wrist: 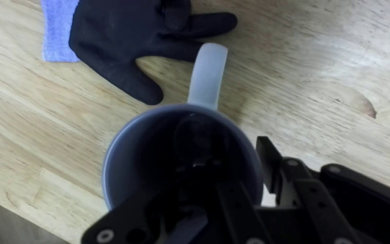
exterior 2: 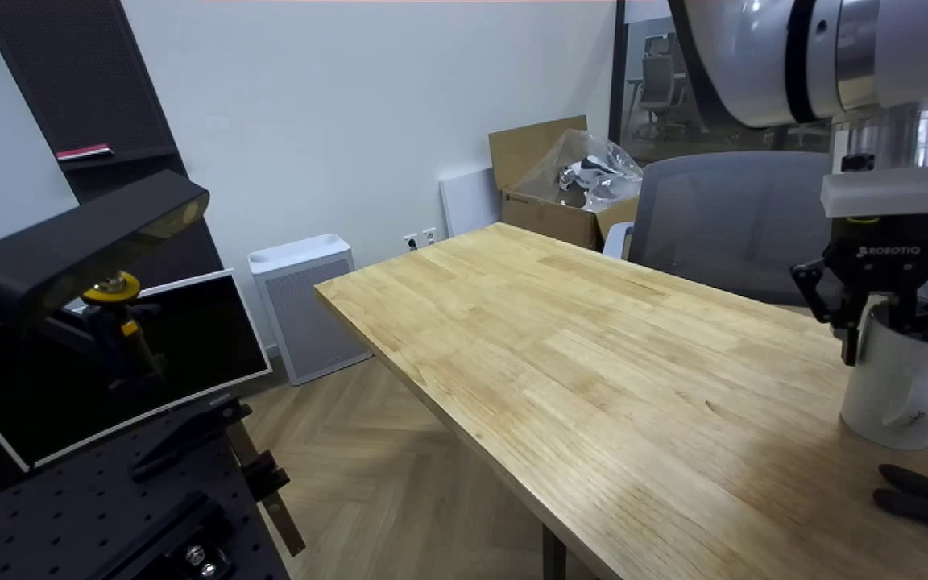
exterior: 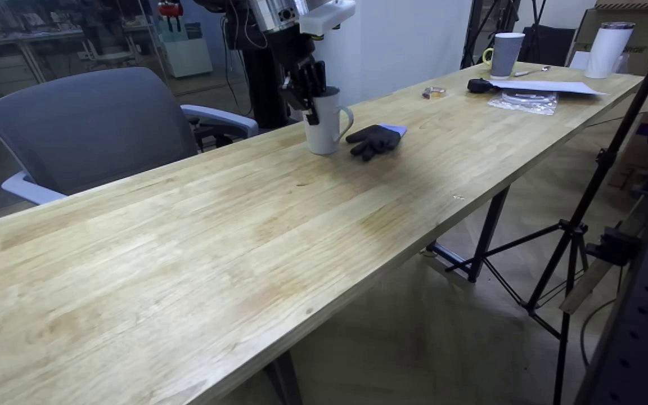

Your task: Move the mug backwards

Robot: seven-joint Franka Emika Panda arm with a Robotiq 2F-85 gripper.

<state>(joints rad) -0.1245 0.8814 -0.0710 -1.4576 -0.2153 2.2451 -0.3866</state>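
The tall white mug point(exterior: 319, 136) stands upright on the wooden table near its chair-side edge. It also shows in an exterior view point(exterior 2: 887, 403) at the right edge, partly cut off. In the wrist view its handle point(wrist: 208, 76) points up, and its inside is dark. My gripper point(exterior: 314, 106) is over the mug's wall, one finger outside and the other down inside the cup. In the wrist view the gripper point(wrist: 242, 159) has its fingers apart with the wall between them. The outer finger is very close to the wall; contact is unclear. The inner fingertip is hard to see in the dark.
A black glove point(exterior: 377, 140) with a blue cuff lies beside the handle; it shows in the wrist view point(wrist: 113, 40) too. Farther along stand a grey cup point(exterior: 507, 54), a white tumbler point(exterior: 609, 50), papers point(exterior: 549, 85) and a tape roll point(exterior: 434, 93). A chair point(exterior: 90, 129) stands at the edge.
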